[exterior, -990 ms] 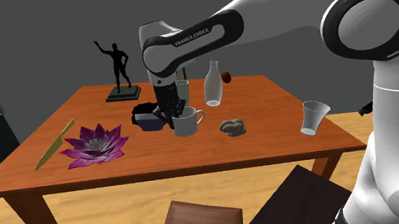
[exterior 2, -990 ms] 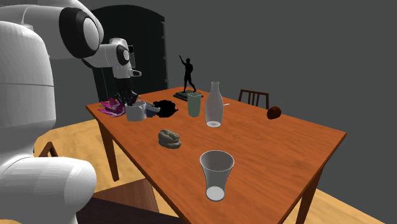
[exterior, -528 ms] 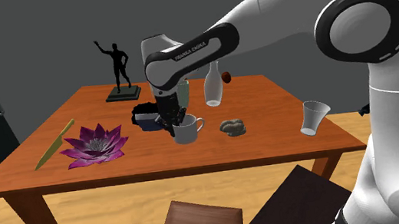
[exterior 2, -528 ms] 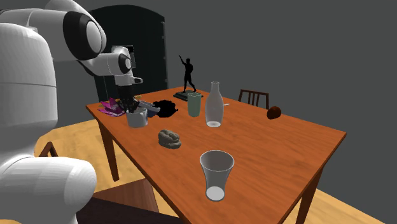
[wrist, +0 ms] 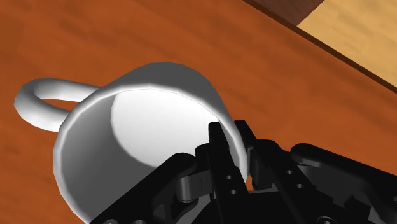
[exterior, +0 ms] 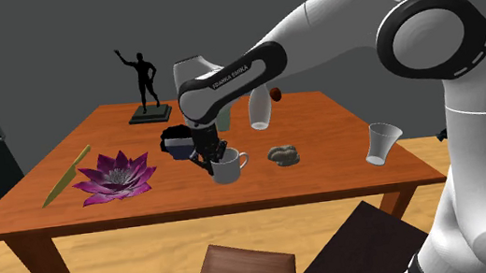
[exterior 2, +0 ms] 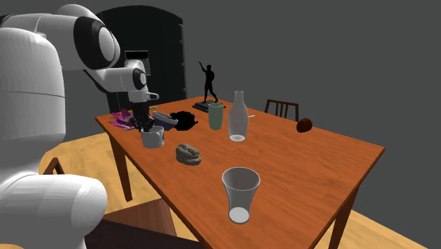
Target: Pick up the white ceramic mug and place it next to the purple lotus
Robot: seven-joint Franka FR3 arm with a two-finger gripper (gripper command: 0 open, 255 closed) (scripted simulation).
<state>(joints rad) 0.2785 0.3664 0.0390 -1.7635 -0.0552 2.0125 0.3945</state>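
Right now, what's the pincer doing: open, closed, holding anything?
Pincer: closed on the white mug, clasping its rim wall with one finger inside and one outside.

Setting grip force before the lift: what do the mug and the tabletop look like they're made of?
The mug looks like glazed ceramic: plain white, smooth, with a thick rim and a soft sheen inside, though the render could equally pass for plastic. The tabletop looks like varnished wood: reddish-brown, with faint streaks like grain.
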